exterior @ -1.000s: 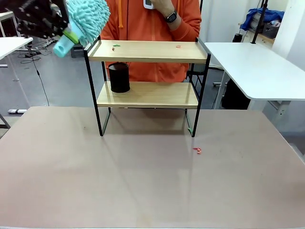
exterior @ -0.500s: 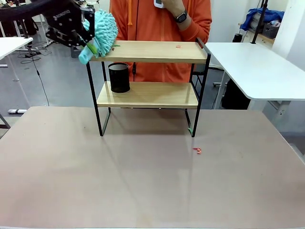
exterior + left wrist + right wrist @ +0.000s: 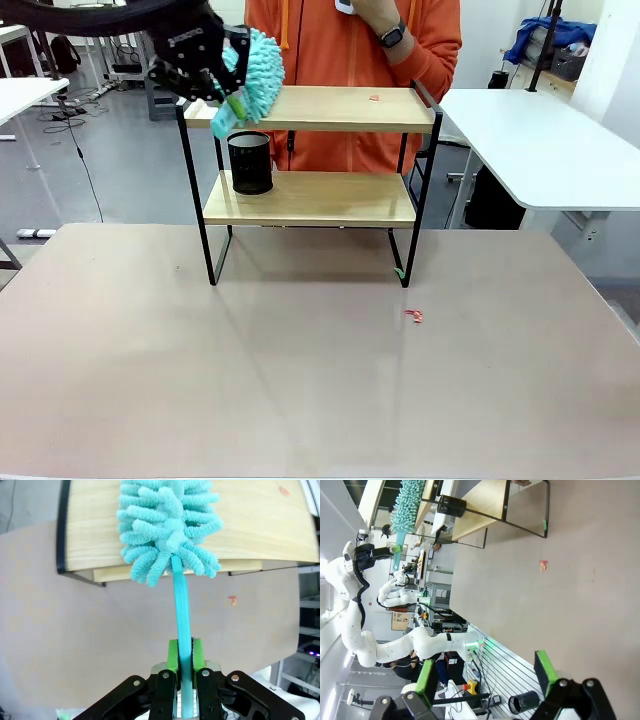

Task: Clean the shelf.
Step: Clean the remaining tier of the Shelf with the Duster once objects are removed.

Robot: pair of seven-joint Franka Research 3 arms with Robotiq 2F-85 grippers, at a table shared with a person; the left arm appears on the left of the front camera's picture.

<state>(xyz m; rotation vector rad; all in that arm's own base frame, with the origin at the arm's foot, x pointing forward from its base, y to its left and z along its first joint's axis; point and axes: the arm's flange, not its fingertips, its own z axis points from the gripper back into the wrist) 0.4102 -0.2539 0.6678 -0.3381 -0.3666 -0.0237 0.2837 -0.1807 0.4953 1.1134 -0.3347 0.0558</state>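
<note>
Left gripper point(image 3: 184, 656): jaws pinched on the thin handle of a teal fluffy duster point(image 3: 167, 525), held low on the handle with the head well out ahead. The shelf point(image 3: 330, 107) stands at the far part of the brown table point(image 3: 300, 400), directly before a person in an orange top point(image 3: 350, 40). The duster head lies over the left end of its upper board, apparently touching the wood. Assessment: the step in hand is a sweep of the top board. To do it well, the head should be kept flat and lightly pressed, drawn along the full length in one even pass, with the handle held clear of the black frame at the corners. A small red scrap point(image 3: 375, 97) sits near the far edge toward the right end and is the evident target; the frame appears to rise above the board at that end, so debris is best carried off the front edge. Right gripper point(image 3: 485, 672): jaws spread wide, holding nothing, well apart from the shelf. Surroundings: a black cup point(image 3: 250, 162) stands on the left of the lower board and would obstruct any later pass there. Another red scrap point(image 3: 414, 316) lies on the table near the right front leg, and a green fleck point(image 3: 398, 272) sits at that leg's foot. The person's raised hand point(image 3: 372, 12) is clear of the board
</note>
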